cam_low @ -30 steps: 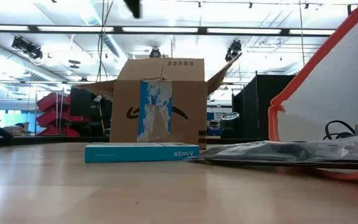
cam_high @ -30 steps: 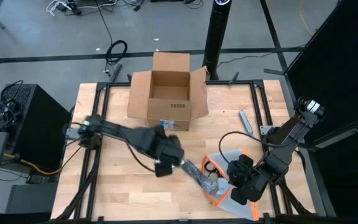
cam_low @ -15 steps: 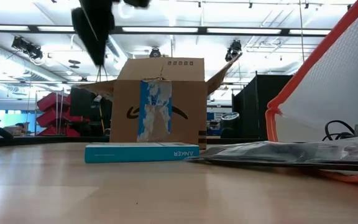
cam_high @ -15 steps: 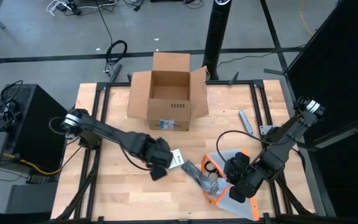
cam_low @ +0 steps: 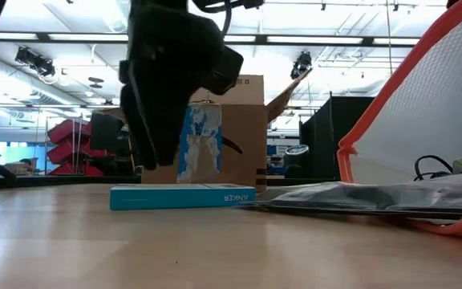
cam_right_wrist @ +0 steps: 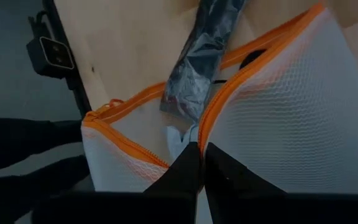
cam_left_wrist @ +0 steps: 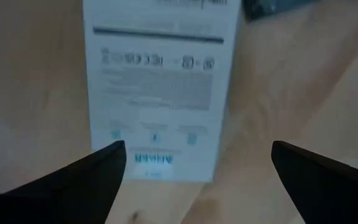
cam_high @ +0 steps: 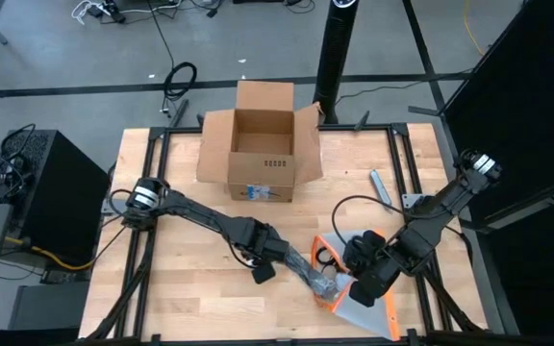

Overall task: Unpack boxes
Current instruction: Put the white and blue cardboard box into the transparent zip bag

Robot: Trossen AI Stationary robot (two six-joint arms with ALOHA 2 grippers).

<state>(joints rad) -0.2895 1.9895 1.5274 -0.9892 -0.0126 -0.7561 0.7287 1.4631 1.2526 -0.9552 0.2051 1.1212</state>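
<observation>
Box (cam_high: 261, 144) sits open at the table's (cam_high: 162, 288) 12 o'clock edge, flaps out. Left end effector (cam_high: 269, 261) hovers spread wide over the small white Anker carton (cam_left_wrist: 160, 93); the wrist and low views show that. From above the arm hides it. Right end effector (cam_high: 354, 290) is pinched shut on the mesh pouch (cam_right_wrist: 278, 118), around 5 o'clock. The low view shows the box's label (cam_low: 202, 140).

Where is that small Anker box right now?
The Anker box lies flat on the table in front of the cardboard box, directly under the open left gripper.
</observation>
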